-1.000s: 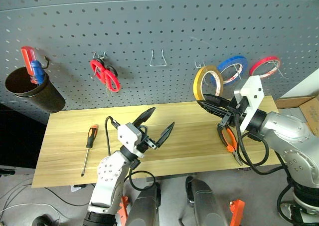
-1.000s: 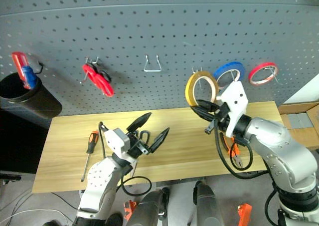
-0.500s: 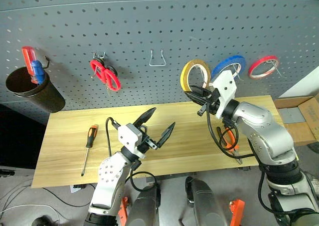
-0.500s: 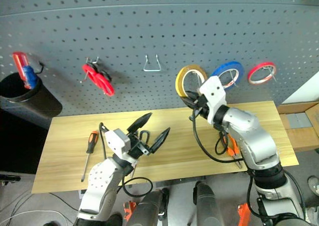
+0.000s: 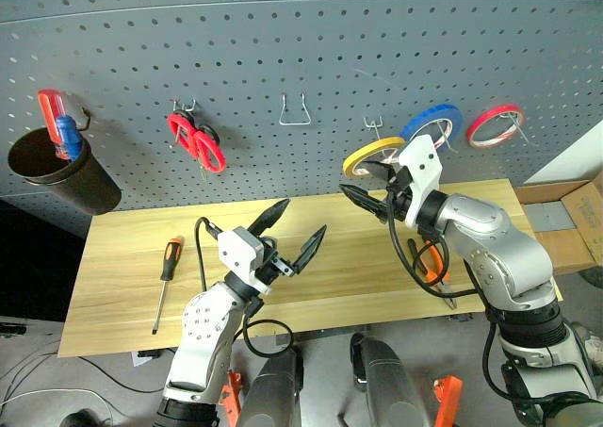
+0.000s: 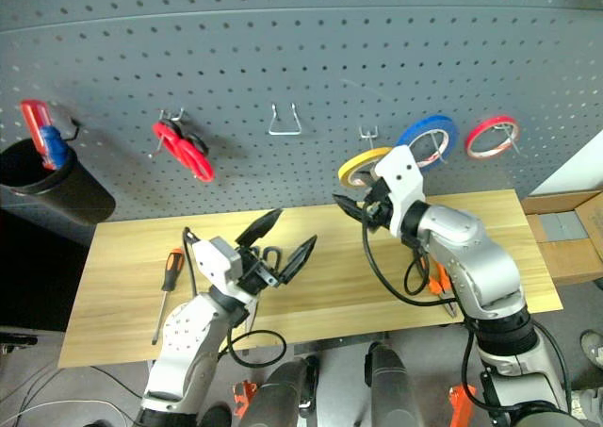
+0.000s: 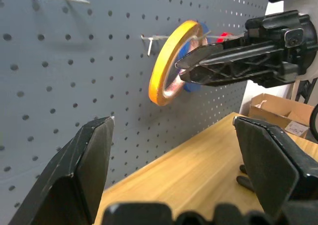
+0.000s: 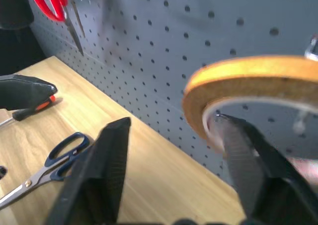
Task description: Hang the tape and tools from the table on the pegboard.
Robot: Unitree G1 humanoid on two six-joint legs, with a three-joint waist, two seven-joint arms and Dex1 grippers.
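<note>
We've got the yellow tape (image 5: 374, 156) up on a pegboard (image 5: 301, 78) hook just left of the blue roll (image 5: 431, 125). Our right gripper (image 5: 369, 196) has its jaws parted, one finger through the ring. Best bet is backing out straight and slow so we don't drag it off. Left gripper (image 5: 292, 231) sits wide open, empty, above the table (image 5: 122, 267) middle near the scissors (image 8: 47, 160).

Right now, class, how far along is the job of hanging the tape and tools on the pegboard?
Partway: the tape hangs at a hook on the pegboard, with the right gripper jaws apart, one inside the ring. In hand: nothing; the left gripper is open and empty. Left: the screwdriver, scissors and pliers lie on the table.
</note>
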